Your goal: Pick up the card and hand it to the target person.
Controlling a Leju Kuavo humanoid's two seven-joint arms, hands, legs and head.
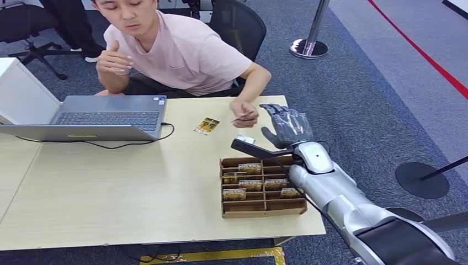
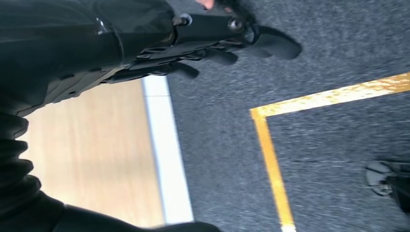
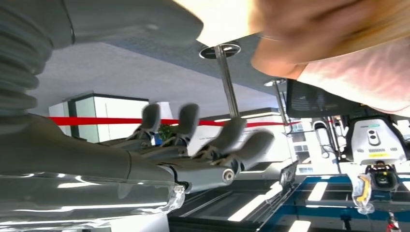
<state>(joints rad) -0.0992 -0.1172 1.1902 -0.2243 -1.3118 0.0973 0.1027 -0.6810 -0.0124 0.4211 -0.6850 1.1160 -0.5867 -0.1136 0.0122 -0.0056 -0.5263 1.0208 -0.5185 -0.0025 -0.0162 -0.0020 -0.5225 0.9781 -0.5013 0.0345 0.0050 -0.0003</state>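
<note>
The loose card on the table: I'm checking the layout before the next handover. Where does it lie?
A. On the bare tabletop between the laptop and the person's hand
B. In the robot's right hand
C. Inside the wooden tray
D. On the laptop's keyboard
A: in the head view the card lies flat on the table, right of the laptop and left of the person's hand.

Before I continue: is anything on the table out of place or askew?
One card lies loose and tilted on the table, between the laptop and the person's hand, away from the wooden tray that holds the other cards. Nothing looks spilled or damaged.
</note>
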